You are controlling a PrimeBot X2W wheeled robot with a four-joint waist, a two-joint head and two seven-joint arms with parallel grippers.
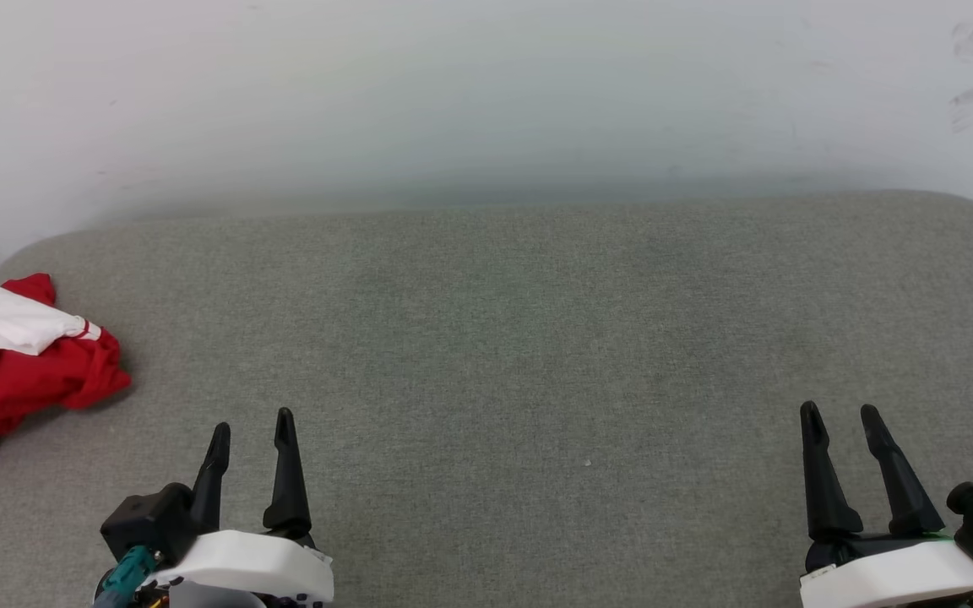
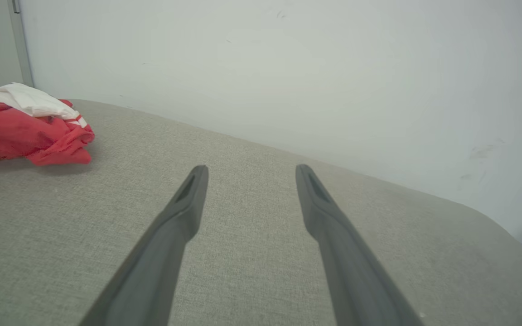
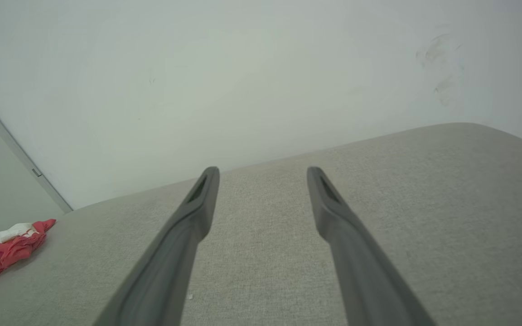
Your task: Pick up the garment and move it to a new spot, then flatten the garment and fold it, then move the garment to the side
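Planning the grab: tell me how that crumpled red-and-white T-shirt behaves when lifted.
The crumpled red-and-white T-shirt is probably floppy: it lies bunched in soft folds. Lifted, it likely sags, unfurling unevenly. The grey woven surface probably resists sliding.

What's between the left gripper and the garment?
Nothing, just bare grey cushion separates the left gripper from the crumpled garment, per head and left wrist views.

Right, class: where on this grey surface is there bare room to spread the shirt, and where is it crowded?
Free: the grey surface from the wall down to the open left gripper and right gripper, rightward of the garment. Crowded: the left edge, where it lies crumpled.
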